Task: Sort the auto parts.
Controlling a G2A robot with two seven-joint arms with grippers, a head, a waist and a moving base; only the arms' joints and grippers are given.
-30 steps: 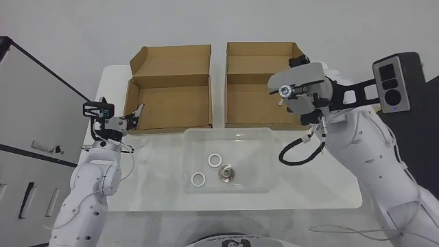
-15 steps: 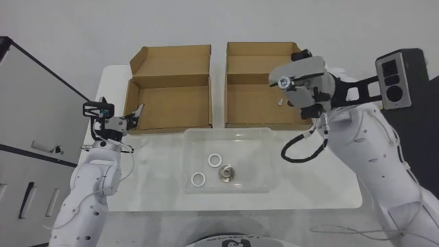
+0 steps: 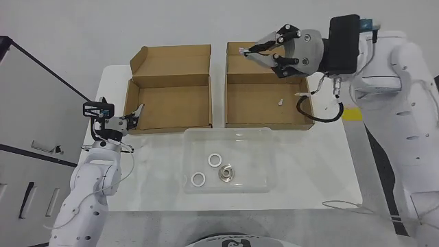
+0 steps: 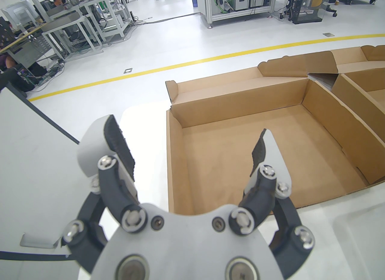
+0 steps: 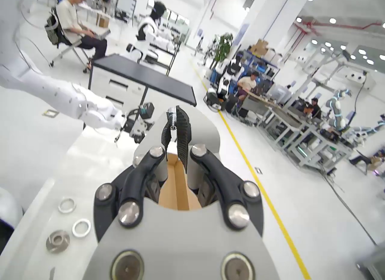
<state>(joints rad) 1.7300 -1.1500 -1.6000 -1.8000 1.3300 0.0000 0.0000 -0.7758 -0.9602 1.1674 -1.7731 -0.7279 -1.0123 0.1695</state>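
Item: right gripper [image 3: 244, 51] [image 5: 173, 121], turned on its side above the far flap of the right cardboard box [image 3: 254, 113], its fingers clamped on a small threaded metal part [image 5: 172, 117] pinched at the very tips. The hold is judged to be a carrying grip for a part bound for this box. One small bolt [image 3: 280, 101] is already logged on that box's floor, which suggests threaded pieces are collected here. Item: left gripper [image 3: 134, 114] [image 4: 188, 130], fingers spread and grasping nothing, parked at the near left corner of the left cardboard box [image 3: 171, 103] [image 4: 240, 148]. It is probably kept clear of the working arm. Item: clear plastic tray [image 3: 247, 147] on the table [image 3: 329, 171], nearer the robot than both boxes and serving as the stock bin. It holds two white rings [image 3: 215, 159] [image 3: 199, 178] and a flanged metal part [image 3: 226, 173], all three unsorted. Changes noted: the right arm has been swung from the far right part of its box to the far flap, and its wrist has been rolled sideways. The bolt lies where it lay half a second ago. The left arm and the tray contents are unmoved.
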